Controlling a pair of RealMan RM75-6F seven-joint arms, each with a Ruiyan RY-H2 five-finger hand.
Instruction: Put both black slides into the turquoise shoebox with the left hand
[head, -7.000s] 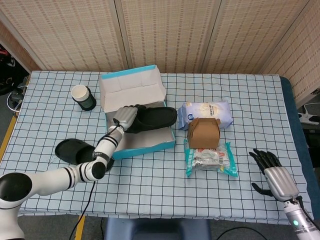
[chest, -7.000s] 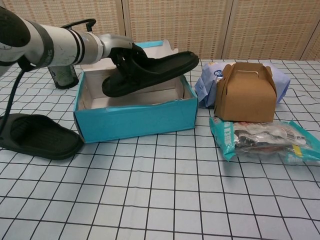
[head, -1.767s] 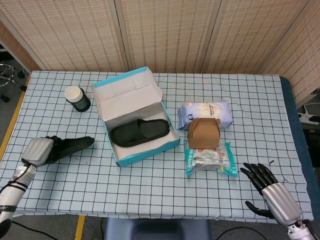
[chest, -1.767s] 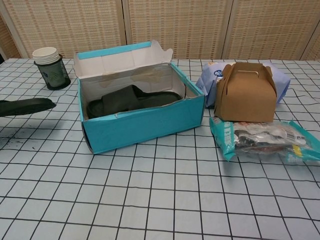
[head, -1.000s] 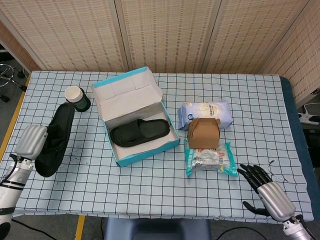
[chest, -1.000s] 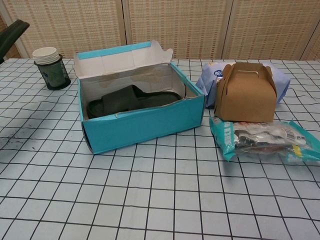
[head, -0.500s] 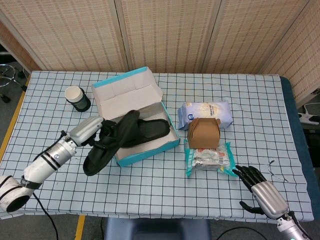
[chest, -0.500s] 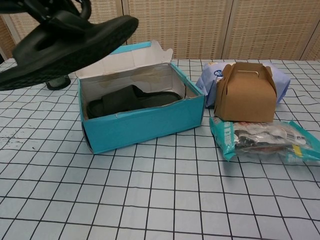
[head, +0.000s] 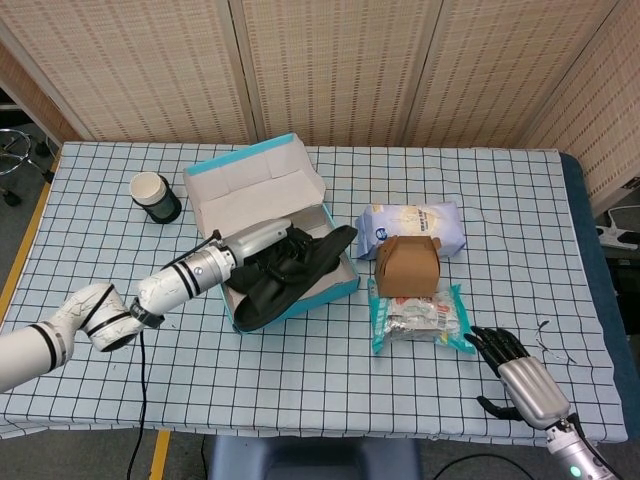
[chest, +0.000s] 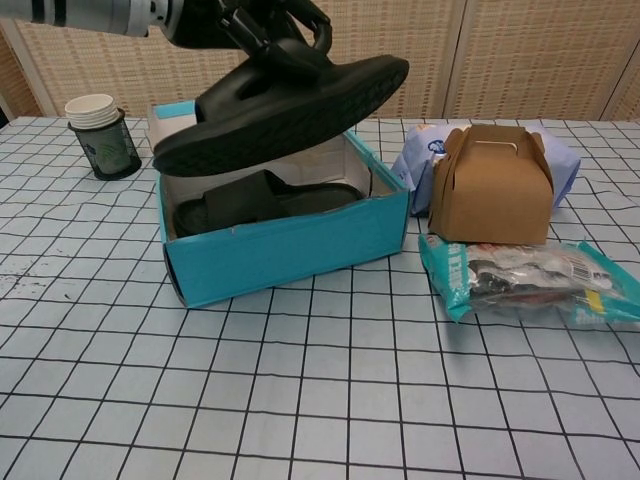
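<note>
Now holding the second black slide (chest: 285, 100) above the open turquoise shoebox (chest: 290, 245), with the left hand (head: 262, 243) wrapped round its strap. Sole facing down in the chest view, tilted, one end raised toward the right, the lower end over the box's left wall. Not touching the box as far as the chest view tells. Seen from the head view as reaching across the shoebox (head: 300, 300), the slide (head: 290, 275) running from the near left corner to the far right rim.

Already lying inside, flat on the box floor: the first black slide (chest: 255, 195), partly hidden in the head view under the held one. Lid (head: 255, 180) standing open at the back.

At the near right corner of the desk (head: 300, 380): the right hand (head: 515, 370), holding nothing, dark fingers spread and hovering near the checked cloth's edge, out of the chest view.

Left of the box, well apart: a paper cup (chest: 92, 108) set in a dark mesh holder (chest: 112, 152). Right of the box: a brown gable carton (chest: 490, 185), a pale blue bag (head: 412, 225) behind and touching it, and a teal-edged snack packet (chest: 535, 280) in front, flat on the cloth.
</note>
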